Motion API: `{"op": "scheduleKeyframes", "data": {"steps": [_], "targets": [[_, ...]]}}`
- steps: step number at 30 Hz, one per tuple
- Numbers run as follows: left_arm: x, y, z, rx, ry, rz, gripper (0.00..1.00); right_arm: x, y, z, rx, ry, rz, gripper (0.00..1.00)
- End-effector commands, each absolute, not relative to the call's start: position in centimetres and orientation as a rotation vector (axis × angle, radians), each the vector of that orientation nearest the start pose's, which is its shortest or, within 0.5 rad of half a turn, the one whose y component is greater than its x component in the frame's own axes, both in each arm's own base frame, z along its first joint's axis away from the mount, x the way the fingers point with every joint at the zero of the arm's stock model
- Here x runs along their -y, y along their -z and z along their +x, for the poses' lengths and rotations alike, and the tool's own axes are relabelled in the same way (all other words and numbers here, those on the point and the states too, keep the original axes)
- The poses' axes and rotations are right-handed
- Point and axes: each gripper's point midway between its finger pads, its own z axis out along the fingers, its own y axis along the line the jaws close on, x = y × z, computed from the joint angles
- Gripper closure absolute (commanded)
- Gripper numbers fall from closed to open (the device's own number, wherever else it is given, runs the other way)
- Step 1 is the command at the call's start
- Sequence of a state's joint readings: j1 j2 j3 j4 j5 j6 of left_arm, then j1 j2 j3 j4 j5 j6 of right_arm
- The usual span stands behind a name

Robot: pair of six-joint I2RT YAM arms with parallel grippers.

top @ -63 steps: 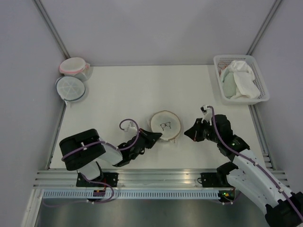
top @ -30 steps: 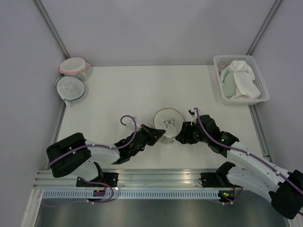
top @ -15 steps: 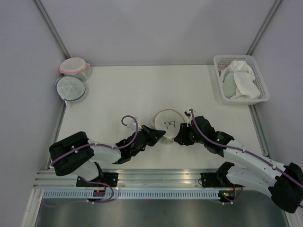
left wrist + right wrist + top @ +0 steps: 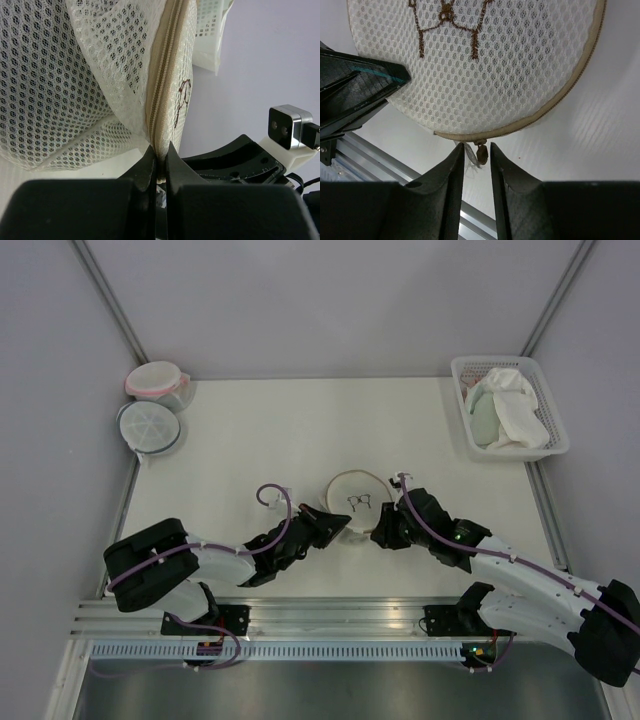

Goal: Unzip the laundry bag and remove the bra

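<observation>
TOP VIEW
- laundry bag (image 4: 354,498): near rim lifted off table (image 4: 300,430), about mid-table, drawing side up.
- left hand (image 4: 336,527): at bag's near-left rim, touching it.
- right hand (image 4: 379,531): at bag's near-right rim, low over table.
- far-left corner: pink-rimmed tub (image 4: 155,378), blue-grey-rimmed tub (image 4: 148,426) just in front of it.
- far-right corner: white basket (image 4: 460,370) w/ white cloth (image 4: 522,405) + pale green cloth (image 4: 483,418).

LEFT WRIST
- left hand (image 4: 160,161): fingers closed tight, pinching the bag's (image 4: 60,75) tan zip rim (image 4: 161,90); mesh puckered either side of the pinch.
- bkgd: right arm's camera (image 4: 288,127), basket (image 4: 209,30).

RIGHT WRIST
- right hand (image 4: 476,150): fingers narrowly parted, not clamped.
- zip pull (image 4: 481,152): sits betw. the two fingers at bag's near rim; contact w/ fingers, can't tell.
- bag (image 4: 495,65): fills upper frame, brown drawing (image 4: 447,20) at top; zip closed along the stretch seen.
- left hand (image 4: 400,78): black wedge at frame left, tip on bag's edge.
</observation>
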State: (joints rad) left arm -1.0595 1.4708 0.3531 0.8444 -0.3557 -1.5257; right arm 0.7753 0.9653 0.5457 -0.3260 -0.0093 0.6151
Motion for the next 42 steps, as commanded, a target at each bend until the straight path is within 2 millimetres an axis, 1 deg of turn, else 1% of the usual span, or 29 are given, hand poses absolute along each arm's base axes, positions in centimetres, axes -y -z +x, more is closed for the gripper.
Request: {"op": "scheduleKeyframes", "data": {"steps": [1,2,4,6,11,12,13,14,15,16,17,19,20,21,22,23,25,26,27,29,31,32,35,36,37,38,40,41,42], "targets": [[34.5,-14.2,21.6,-1.882,1.529,-0.745,0.98,-20.9,-9.4,18.6,-2.401,-0.645,-0.161,0.71],[34.5,-14.3,21.6,-1.881,1.532,-0.743,0.98,-20.9,-9.5,18.7,-2.396,-0.645,-0.159,0.86],[34.7,-14.4,21.5,-1.885,1.541,-0.737,0.98,-20.7,-9.5,18.9,-2.391,-0.626,-0.148,1.00],[34.7,-14.2,21.4,-1.894,1.543,-0.730,0.98,-20.1,-9.6,19.1,-2.396,-0.585,-0.139,0.99],[34.2,-14.5,20.5,-1.924,1.554,-0.662,0.98,-17.6,-9.5,19.9,-2.415,-0.389,-0.093,1.00],[34.2,-14.4,20.1,-1.950,1.562,-0.632,0.98,-17.2,-9.5,20.0,-2.416,-0.359,-0.088,1.00],[33.7,-13.4,19.9,-1.998,1.512,-0.617,0.98,-16.8,-9.3,20.1,-2.425,-0.325,-0.088,0.99],[33.5,-14.0,19.7,-1.996,1.517,-0.592,0.98,-16.3,-9.3,20.2,-2.426,-0.282,-0.076,1.00],[33.4,-13.8,19.0,-2.032,1.506,-0.529,0.98,-16.0,-9.3,20.3,-2.426,-0.262,-0.070,1.00],[32.7,-12.5,18.9,-2.090,1.445,-0.521,0.98,-15.8,-9.4,20.4,-2.422,-0.250,-0.061,1.00],[32.4,-13.1,18.6,-2.092,1.446,-0.493,0.98,-15.6,-9.5,20.6,-2.414,-0.236,-0.056,1.00],[31.8,-12.7,18.0,-2.139,1.403,-0.403,0.98,-15.2,-9.7,20.7,-2.413,-0.209,-0.051,1.00],[30.9,-11.1,17.5,-2.215,1.322,-0.381,0.98,-15.3,-10.1,20.8,-2.407,-0.210,-0.054,0.99],[30.5,-11.7,17.3,-2.214,1.305,-0.326,0.98,-15.3,-10.2,20.9,-2.406,-0.206,-0.059,1.00],[29.8,-11.3,17.3,-2.231,1.266,-0.321,0.98,-15.4,-10.4,21.0,-2.403,-0.204,-0.059,0.99],[28.8,-10.2,16.9,-2.279,1.205,-0.308,0.98,-15.2,-10.5,21.0,-2.405,-0.191,-0.067,1.00],[27.5,-10.3,16.9,-2.278,1.164,-0.288,0.98,-15.0,-10.8,21.2,-2.405,-0.165,-0.065,1.00],[26.7,-9.3,16.5,-2.310,1.122,-0.285,0.98,-14.9,-10.9,21.2,-2.402,-0.159,-0.068,1.00],[26.4,-9.9,16.5,-2.289,1.130,-0.273,0.98,-14.8,-10.9,21.3,-2.403,-0.152,-0.068,1.00],[25.7,-9.8,16.5,-2.287,1.116,-0.262,0.98,-14.9,-11.2,21.5,-2.395,-0.153,-0.066,0.99],[25.6,-10.2,16.3,-2.277,1.119,-0.203,0.98,-14.9,-11.4,21.8,-2.383,-0.139,-0.063,1.00],[25.9,-11.1,16.5,-2.259,1.128,-0.168,0.98,-14.7,-11.4,21.9,-2.381,-0.127,-0.062,1.00],[25.7,-10.6,16.2,-2.327,1.060,-0.044,0.98,-14.0,-12.3,22.9,-2.348,-0.050,-0.046,1.00],[26.3,-11.7,16.2,-2.310,1.075,0.029,0.98,-13.9,-12.4,23.2,-2.343,-0.021,-0.046,1.00],[26.5,-11.5,16.1,-2.328,1.070,0.064,0.98,-13.9,-13.1,23.6,-2.330,-0.007,-0.045,1.00],[27.1,-12.3,15.9,-2.321,1.096,0.138,0.98,-13.7,-13.5,24.1,-2.315,0.024,-0.037,0.99],[27.4,-11.9,16.1,-2.355,1.072,0.174,0.98,-14.0,-13.9,24.7,-2.307,0.042,-0.045,1.00],[27.9,-12.9,16.4,-2.336,1.090,0.221,0.98,-14.1,-13.9,24.8,-2.308,0.047,-0.051,1.00],[27.9,-13.0,17.0,-2.341,1.074,0.210,0.98,-14.3,-13.8,24.9,-2.315,0.041,-0.060,1.00]]}}
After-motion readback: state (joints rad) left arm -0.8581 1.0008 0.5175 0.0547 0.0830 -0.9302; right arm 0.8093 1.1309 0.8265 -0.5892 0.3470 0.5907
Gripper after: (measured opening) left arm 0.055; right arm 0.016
